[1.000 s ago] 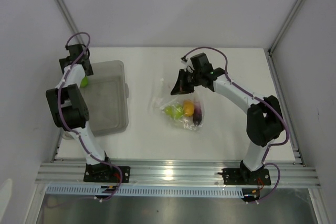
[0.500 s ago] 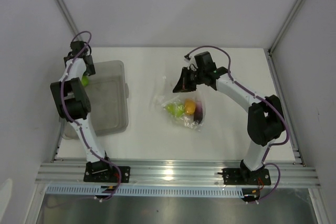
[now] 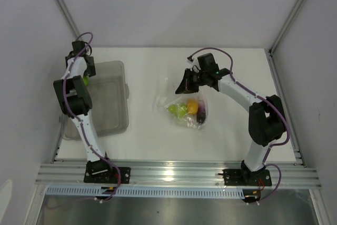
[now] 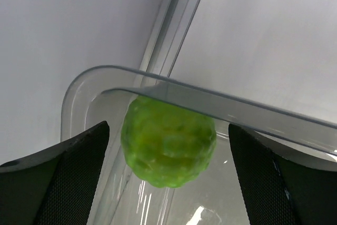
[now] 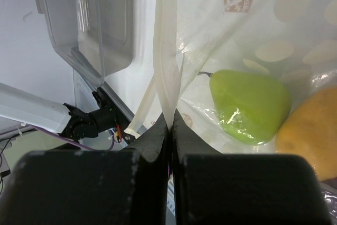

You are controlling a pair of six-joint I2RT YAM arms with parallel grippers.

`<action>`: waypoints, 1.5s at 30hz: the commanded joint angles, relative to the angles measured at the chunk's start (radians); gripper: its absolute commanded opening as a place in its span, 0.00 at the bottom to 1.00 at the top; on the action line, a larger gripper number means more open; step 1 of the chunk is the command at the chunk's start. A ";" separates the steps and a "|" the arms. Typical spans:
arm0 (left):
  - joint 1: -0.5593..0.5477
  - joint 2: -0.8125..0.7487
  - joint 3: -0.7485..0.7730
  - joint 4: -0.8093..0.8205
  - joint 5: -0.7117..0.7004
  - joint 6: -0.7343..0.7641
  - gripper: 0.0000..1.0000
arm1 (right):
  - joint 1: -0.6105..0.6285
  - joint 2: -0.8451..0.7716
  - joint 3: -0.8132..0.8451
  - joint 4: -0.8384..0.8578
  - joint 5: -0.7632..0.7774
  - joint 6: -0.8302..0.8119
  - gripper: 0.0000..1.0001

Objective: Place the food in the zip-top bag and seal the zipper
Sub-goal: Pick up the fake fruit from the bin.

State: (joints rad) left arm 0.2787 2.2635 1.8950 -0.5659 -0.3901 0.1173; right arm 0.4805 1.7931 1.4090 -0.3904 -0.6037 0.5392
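**Bag pinched at its mouth; one piece outside it, in the bin**

1. Bin (image 3: 105, 122): rigid, translucent grey. Its corner rim runs across just ahead of the left gripper (image 4: 168, 183). It holds the green fruit (image 4: 168, 140) and nothing else that can be seen.
2. Bag (image 5: 253, 25): clear, thin and crumpled, lying on the table below the right gripper (image 5: 169, 125), with a small red mark near one edge. It holds three pieces.
3. Pieces in the bag: the pear (image 5: 250, 104), yellow-green and glossy, just right of the right fingertips; the orange fruit (image 5: 310, 130) touching it on the far side; the eggplant (image 3: 200, 115), seen mostly from overhead.
4. Green fruit: round and bumpy, lying between the left fingers, which stand wide apart and clear of it.
5. Zipper (image 5: 166, 51): a pale strip running straight out from the right fingers, which are clamped together on it.
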 commanded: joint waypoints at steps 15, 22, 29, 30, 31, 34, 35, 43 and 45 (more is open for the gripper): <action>0.031 0.004 -0.019 0.006 0.016 0.047 0.86 | -0.016 0.003 0.001 0.045 -0.024 -0.005 0.00; 0.033 0.016 -0.030 0.024 -0.022 0.068 0.81 | -0.016 -0.015 -0.007 0.039 -0.016 -0.007 0.00; 0.031 0.011 0.021 -0.002 0.025 0.041 0.57 | -0.022 -0.021 -0.012 0.027 -0.016 -0.015 0.00; 0.030 0.008 0.024 -0.008 0.030 0.035 0.55 | -0.022 -0.018 -0.010 0.031 -0.018 -0.013 0.00; 0.030 0.002 0.016 -0.009 0.039 0.016 0.53 | -0.023 -0.015 -0.008 0.033 -0.019 -0.012 0.00; 0.017 -0.042 -0.020 -0.006 0.092 -0.019 0.51 | -0.023 -0.017 -0.007 0.039 -0.031 0.005 0.00; 0.013 -0.076 -0.034 0.010 0.126 -0.031 0.51 | -0.023 -0.018 -0.005 0.041 -0.033 0.010 0.00; -0.102 -0.248 -0.184 0.049 0.198 -0.174 0.23 | -0.017 -0.040 0.027 -0.024 0.036 0.016 0.00; -0.143 -0.309 -0.221 0.052 0.206 -0.189 0.22 | -0.008 -0.057 0.034 -0.063 0.057 0.012 0.00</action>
State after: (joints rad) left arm 0.2039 2.0872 1.7035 -0.5430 -0.2295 -0.0055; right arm 0.4633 1.7916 1.4048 -0.4061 -0.5865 0.5495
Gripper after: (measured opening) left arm 0.776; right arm 0.003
